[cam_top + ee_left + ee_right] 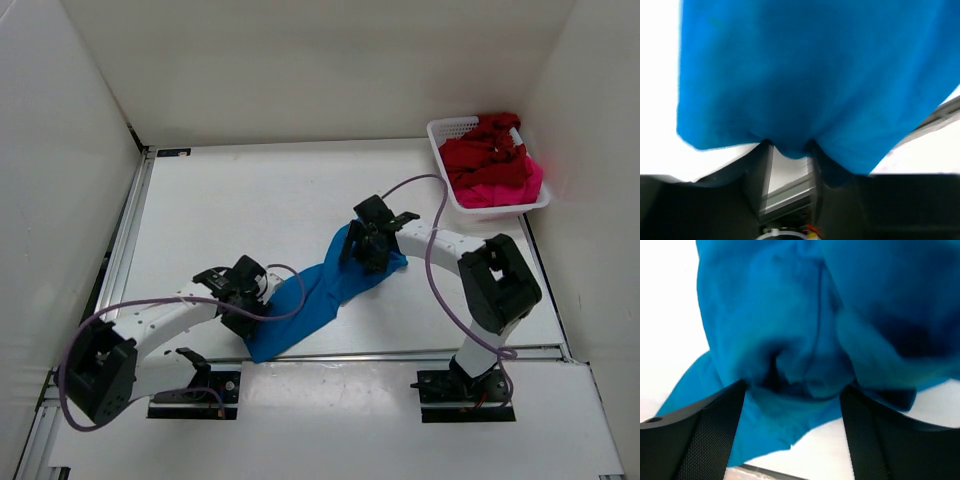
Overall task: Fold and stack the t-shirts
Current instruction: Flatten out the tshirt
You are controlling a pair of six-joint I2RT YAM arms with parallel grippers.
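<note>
While one blue t-shirt [318, 295] sprawls, two others [482, 152] (basketed)

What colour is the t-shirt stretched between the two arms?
Plain bright blue, no pattern; the t-shirt shows best in the left wrist view.

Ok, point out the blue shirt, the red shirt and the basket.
blue t-shirt [322, 292]: top view, middle of the cloth.
dark red t-shirt [480, 155]: top view, bunched upper folds.
white basket [447, 127]: top view, far left rim.

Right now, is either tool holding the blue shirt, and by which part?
Cannot be told for the left tool: its jaws straddle the near end of the blue shirt. The right tool, open over the far end, holds nothing.
</note>
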